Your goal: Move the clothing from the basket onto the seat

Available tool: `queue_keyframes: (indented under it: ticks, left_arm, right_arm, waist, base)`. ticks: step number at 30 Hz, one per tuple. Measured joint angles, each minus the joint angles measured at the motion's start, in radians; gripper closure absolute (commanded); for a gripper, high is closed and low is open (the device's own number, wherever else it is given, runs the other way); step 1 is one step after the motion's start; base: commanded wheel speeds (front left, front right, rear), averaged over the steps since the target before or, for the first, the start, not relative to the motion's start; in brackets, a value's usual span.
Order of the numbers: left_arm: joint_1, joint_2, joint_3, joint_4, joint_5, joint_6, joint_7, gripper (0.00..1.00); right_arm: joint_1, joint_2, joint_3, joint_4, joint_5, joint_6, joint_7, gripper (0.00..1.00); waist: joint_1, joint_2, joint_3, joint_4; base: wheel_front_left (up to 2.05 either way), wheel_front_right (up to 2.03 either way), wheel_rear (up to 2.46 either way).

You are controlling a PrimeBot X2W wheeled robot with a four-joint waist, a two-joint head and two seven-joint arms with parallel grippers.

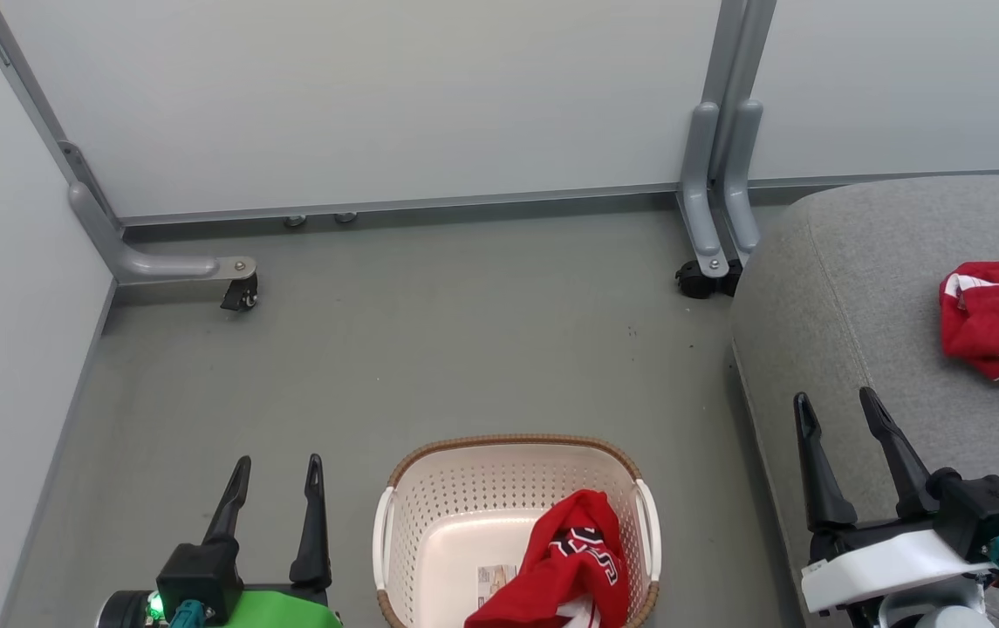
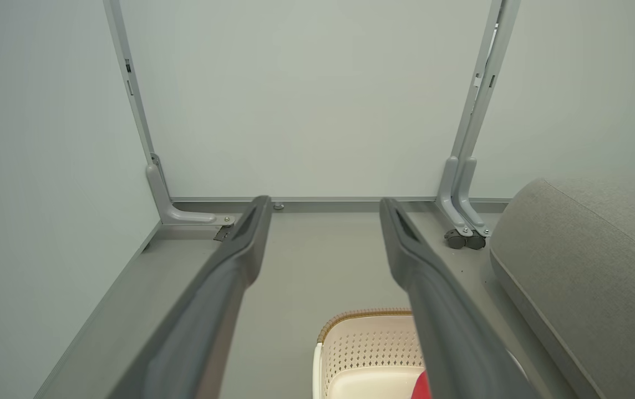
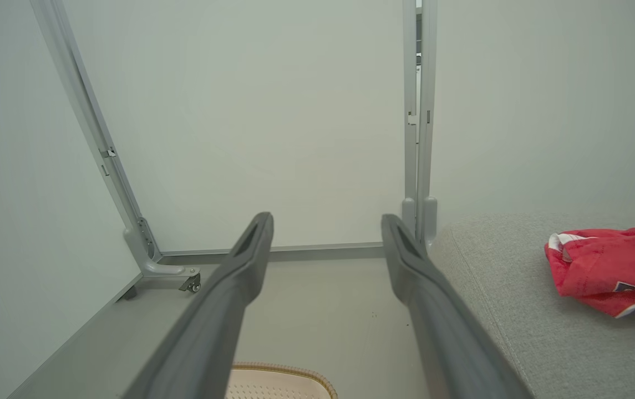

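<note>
The left gripper (image 1: pixel 279 460) hangs low over the floor (image 1: pixel 464 331), fingers spread wide with nothing between them. Just to its right the basket (image 1: pixel 512 440) stands on the floor, between the two arms. One red garment (image 1: pixel 578 554) is in it, heaped against the basket's right side with its lettered fold uppermost. The heap runs from a peak at the right down and leftward (its lower end is cut off by the picture's edge). Farther right, the right gripper (image 1: pixel 835 398) is over the near-left corner of the seat (image 1: pixel 848 279), fingers likewise apart and empty. The seat lies to the right of the basket, and the second garment (image 1: pixel 996 318) rests on it, well apart from the basket.

So half the task looks done. The red garment lies right of the left gripper and left of and below the right one, about midway between them in the head view. It crowds the basket's right side and the seat is on that side too, so the right arm seems better placed, reaching down and leftward to the peak.
</note>
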Motion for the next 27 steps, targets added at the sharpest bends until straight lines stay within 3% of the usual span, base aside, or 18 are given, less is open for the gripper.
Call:
queue_keyframes:
  ticks: [17,27]
  left_arm:
    - [0.000,0.000,-0.012,0.007,0.000,0.003,0.000,0.00]
    - [-0.087,0.000,-0.089,0.041,0.053,-0.008,0.000,0.00]
  right_arm:
    - [0.000,0.000,-0.028,-0.012,0.000,0.000,0.000,0.00]
    - [-0.071,-0.018,-0.114,-0.065,0.008,0.000,0.000,0.00]
  waist:
    - [0.0000,0.0000,0.019,-0.016]
    - [0.0001,0.0000,0.119,-0.048]
  base:
    - [0.00,0.00,0.00]
    - [0.00,0.00,0.00]
